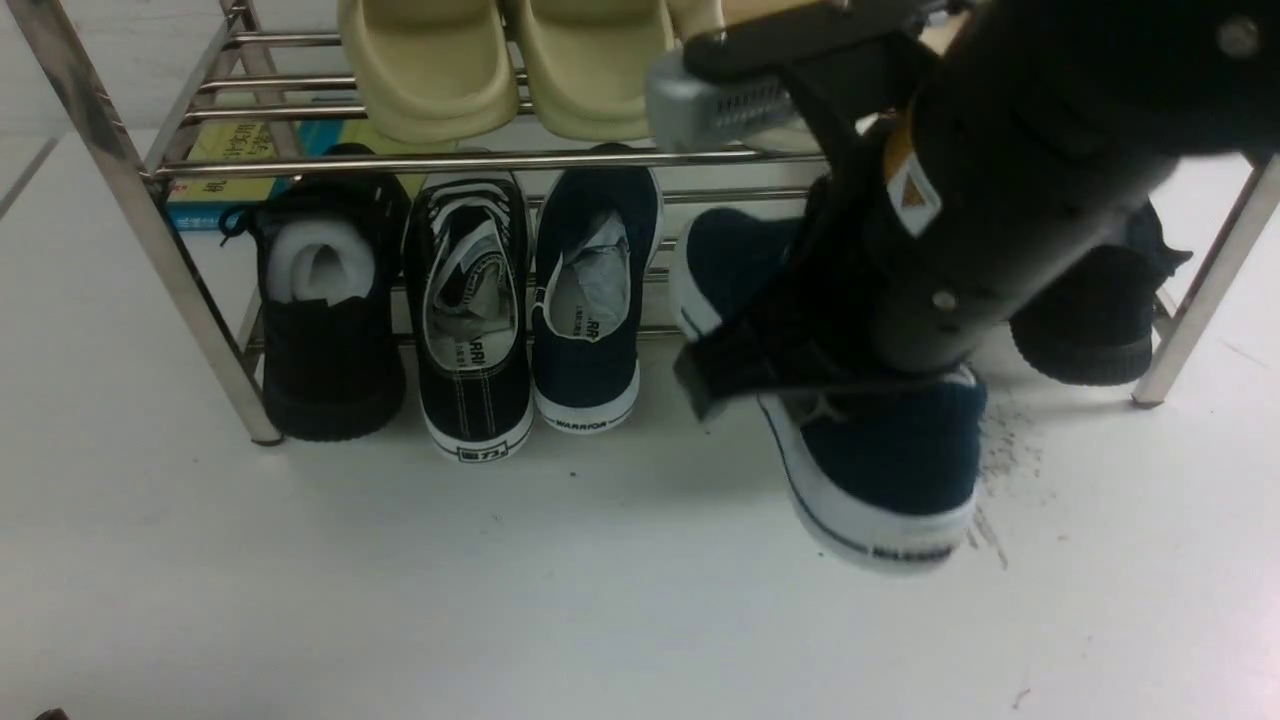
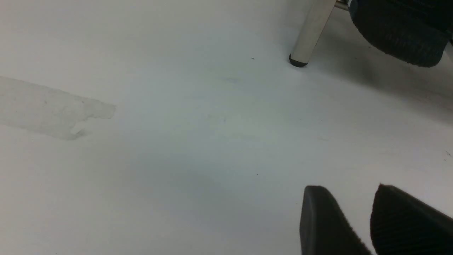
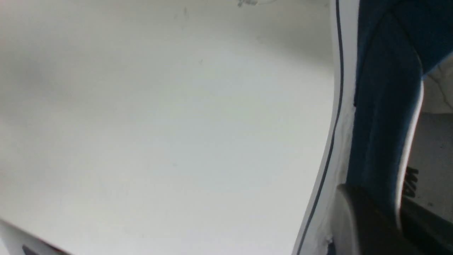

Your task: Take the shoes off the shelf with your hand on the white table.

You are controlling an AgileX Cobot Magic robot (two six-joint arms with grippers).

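Jaws of right gripper clamped on thin side wall of navy shoe — heel out over white table, toe near shelf. Canvas may slip; toe may snag rod. Left gripper part-open, empty. Second navy shoe on lower tier.

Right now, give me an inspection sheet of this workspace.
Surface: white table, dark scuffs at right.
Job's things: one navy shoe off the shelf, tilted; its mate on the lower tier.
Clutter: cream slides above; black shoes below.
Grippers: right gripper shut on the navy shoe; left gripper open, empty.
Cables: nothing seen.
Surroundings: yellow-blue item behind the shelf.
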